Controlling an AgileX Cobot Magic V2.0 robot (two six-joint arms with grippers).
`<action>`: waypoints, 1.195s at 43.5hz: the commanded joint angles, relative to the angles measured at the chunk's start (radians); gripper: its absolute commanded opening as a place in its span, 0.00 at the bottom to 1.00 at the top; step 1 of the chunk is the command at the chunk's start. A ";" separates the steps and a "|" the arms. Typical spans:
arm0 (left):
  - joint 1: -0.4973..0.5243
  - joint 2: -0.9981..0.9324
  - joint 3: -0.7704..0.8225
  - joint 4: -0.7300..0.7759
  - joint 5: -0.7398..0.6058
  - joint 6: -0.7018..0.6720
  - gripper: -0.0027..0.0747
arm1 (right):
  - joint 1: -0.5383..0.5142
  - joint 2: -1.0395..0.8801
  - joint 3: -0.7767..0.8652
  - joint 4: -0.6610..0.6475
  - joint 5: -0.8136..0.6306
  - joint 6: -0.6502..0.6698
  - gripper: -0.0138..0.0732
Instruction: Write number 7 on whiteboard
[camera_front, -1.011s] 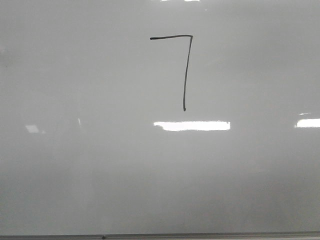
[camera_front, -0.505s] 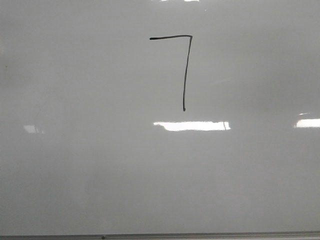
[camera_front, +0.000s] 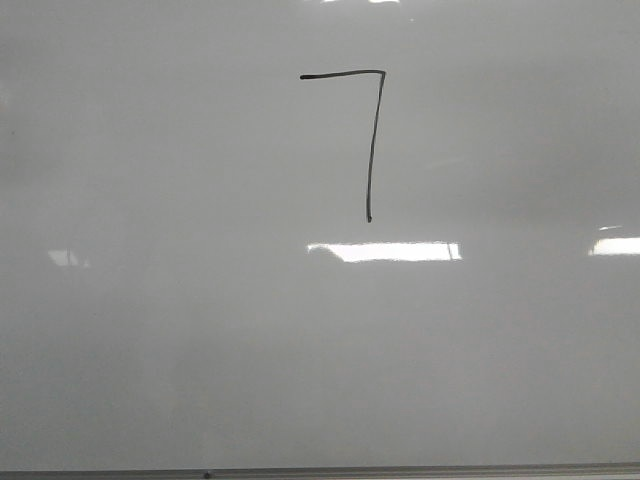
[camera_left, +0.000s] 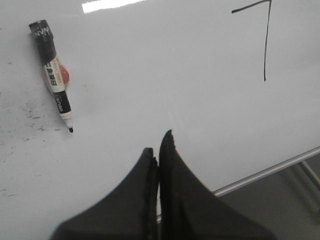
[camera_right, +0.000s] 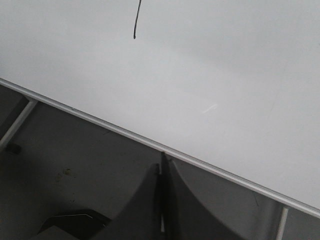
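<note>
Glossy whiteboard (camera_front: 150, 350) bears the number 7 (camera_front: 372, 140); both end effectors (camera_left: 159, 150) (camera_right: 161, 170) pinched closed, empty.

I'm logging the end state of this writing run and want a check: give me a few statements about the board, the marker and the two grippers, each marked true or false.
1. A thin black marker-drawn number 7 stands on the large glossy pale grey-white whiteboard. True.
2. The left gripper holds the black-capped white-barrelled marker pen. False: the pen lies on the board, apart from the shut, empty fingers.
3. The pen's tip is uncapped. True.
4. The right gripper is open wide. False: its fingers are closed together, holding nothing.
5. In the front view an arm covers the digit. False: no arm shows there.
</note>
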 joint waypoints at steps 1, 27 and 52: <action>-0.008 0.009 -0.026 -0.004 -0.086 0.001 0.01 | -0.006 0.000 -0.025 0.005 -0.080 0.001 0.08; 0.026 -0.046 0.022 -0.006 -0.132 0.001 0.01 | -0.006 0.000 -0.025 0.005 -0.075 0.001 0.08; 0.343 -0.586 0.688 0.005 -0.710 -0.008 0.01 | -0.006 0.000 -0.025 0.005 -0.076 0.001 0.08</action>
